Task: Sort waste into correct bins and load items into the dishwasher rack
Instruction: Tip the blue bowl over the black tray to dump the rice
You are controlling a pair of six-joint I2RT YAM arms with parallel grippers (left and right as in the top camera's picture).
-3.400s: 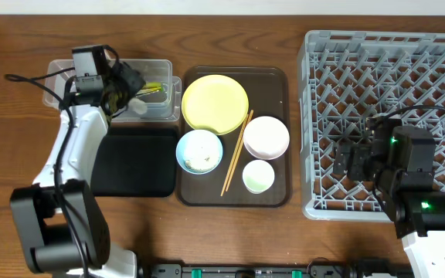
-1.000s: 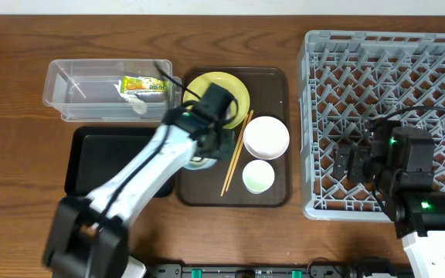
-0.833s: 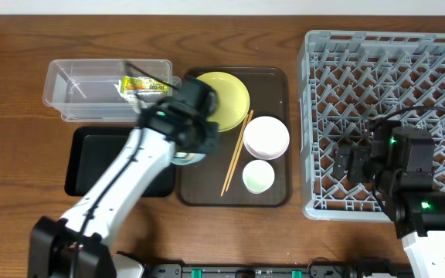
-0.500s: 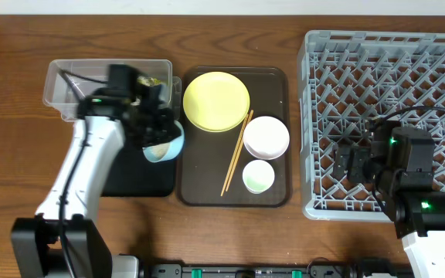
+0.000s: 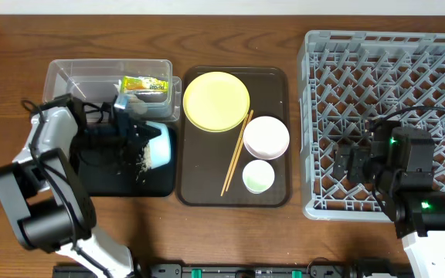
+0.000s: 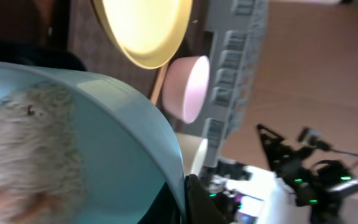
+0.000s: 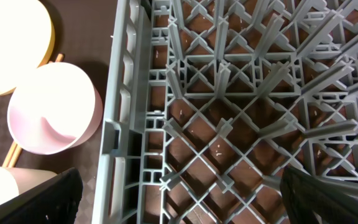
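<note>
- Wooden table [image 5: 230, 15] is seen from above, with the dishwasher rack [image 5: 385, 116] (grey, pegs upright) set at its right end.
- Over the rack, the right gripper [image 5: 344, 162] is held with its fingers spread wide.
- The black tray [image 5: 107, 181] is overhung by the light blue bowl [image 5: 158, 144], which is tipped on its side and pinched at the rim by the left gripper [image 5: 134, 139].
- Rice grains [image 5: 139, 164] are scattered on the tray, apparently just below the bowl's mouth.
</note>
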